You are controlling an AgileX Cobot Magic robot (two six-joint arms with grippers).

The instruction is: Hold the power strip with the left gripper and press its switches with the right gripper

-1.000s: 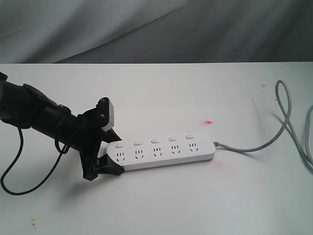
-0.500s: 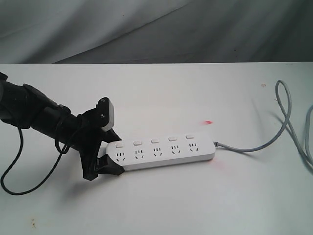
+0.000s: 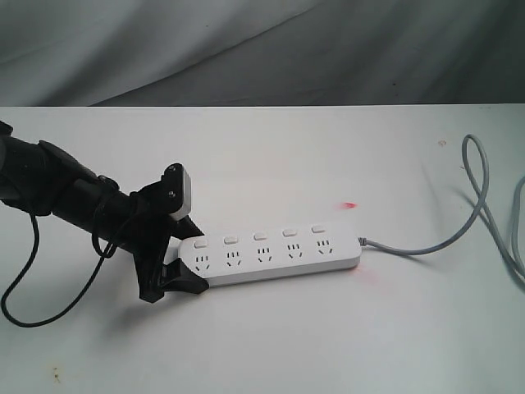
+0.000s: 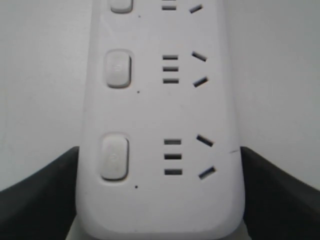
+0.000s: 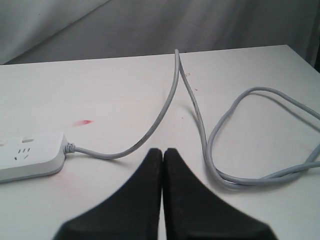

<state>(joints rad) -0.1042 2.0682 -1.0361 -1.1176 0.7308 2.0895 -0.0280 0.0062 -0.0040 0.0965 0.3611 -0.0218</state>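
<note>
1. power strip (image 3: pixel 271 256) lies flat mid desk (image 3: pixel 328 353), cord (image 3: pixel 426 246) toward the right edge.
2. left gripper (image 3: pixel 189 258) grasps its cordless end.
3. right gripper (image 5: pixel 163 152) clenched empty, near the cord loops.

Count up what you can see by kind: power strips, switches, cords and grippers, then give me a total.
power strip: 1
switches: 5
grey cord: 1
grippers: 2, the left gripper and the right gripper
Total: 9
</note>
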